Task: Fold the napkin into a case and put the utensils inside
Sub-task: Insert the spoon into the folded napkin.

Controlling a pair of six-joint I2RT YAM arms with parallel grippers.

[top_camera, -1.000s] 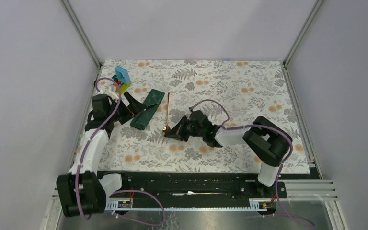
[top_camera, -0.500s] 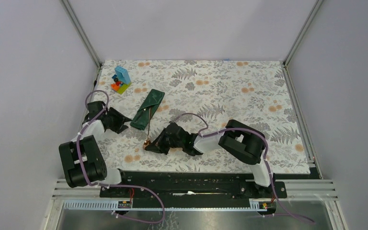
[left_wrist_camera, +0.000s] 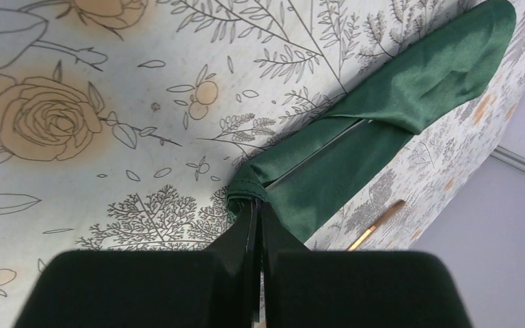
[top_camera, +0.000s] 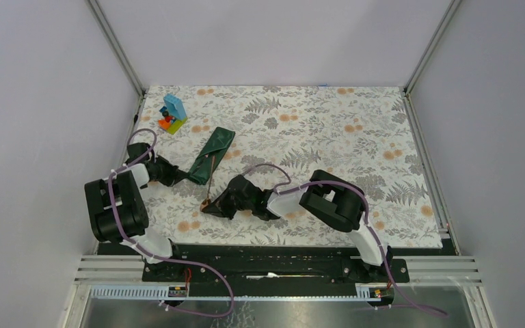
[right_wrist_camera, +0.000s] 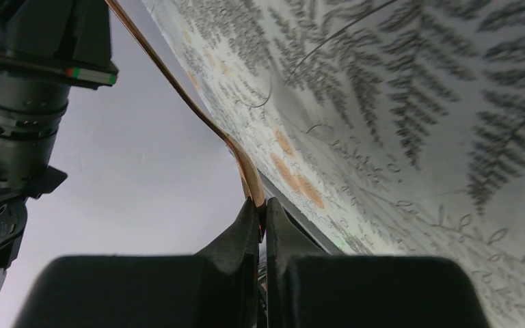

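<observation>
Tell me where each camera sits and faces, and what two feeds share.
Top external: above and behind the bases, looking down on the floral table cover; left arm and right arm show.
Left wrist: low over the cover, looking along the shut left fingers pinching the napkin.
Right wrist: low, looking past the shut right fingers gripping the utensil.
Shared: top and left wrist both show the napkin.

Left arm, right arm: black joints, white links, purple cables.
</observation>
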